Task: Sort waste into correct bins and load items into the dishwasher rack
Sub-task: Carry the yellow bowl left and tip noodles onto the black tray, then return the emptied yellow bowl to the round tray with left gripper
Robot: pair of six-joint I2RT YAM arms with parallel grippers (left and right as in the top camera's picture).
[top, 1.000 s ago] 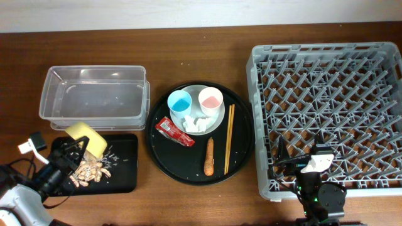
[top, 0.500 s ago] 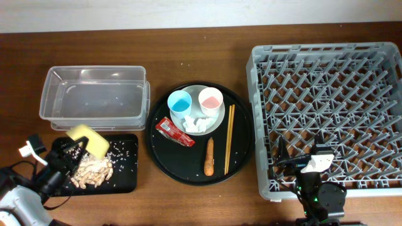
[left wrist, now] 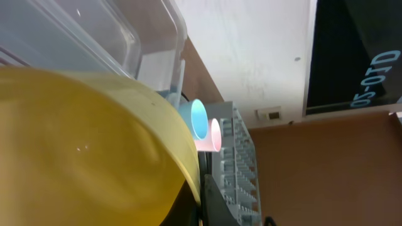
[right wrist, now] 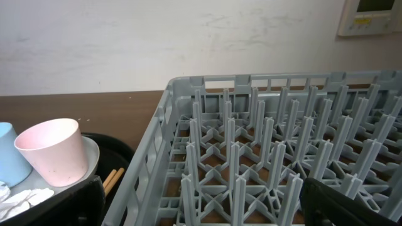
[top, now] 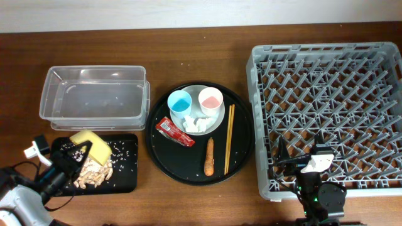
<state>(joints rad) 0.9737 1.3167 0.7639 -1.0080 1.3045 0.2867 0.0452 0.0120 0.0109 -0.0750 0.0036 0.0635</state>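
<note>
Overhead, the yellow bowl (top: 86, 140) hangs tipped on its side well left of the round tray (top: 158, 157). It is pinched at its rim by the left gripper (top: 75, 152), whose fingers are closed on it. Under the bowl a heap of food scraps (top: 94, 171) and scattered rice (top: 124, 149) lie in the black tray (top: 129, 179), which sits just left of the round tray. The clear tub (top: 94, 100) stands up and to the left of the round tray in this view. On the round tray itself a plate (top: 213, 124) carries a blue cup (top: 179, 102), a pink cup (top: 210, 100) and some tissue (top: 196, 123). A red wrapper (top: 174, 132) lies at the plate's lower left edge, a carrot stick (top: 209, 157) lies below the plate, and chopsticks (top: 229, 138) lie along the round tray's right side. The rack (top: 326, 94) stands just right of the round tray. The right gripper (right wrist: 201, 204) sits at the rack's corner nearest the round tray, fingers spread wide, holding nothing
</note>
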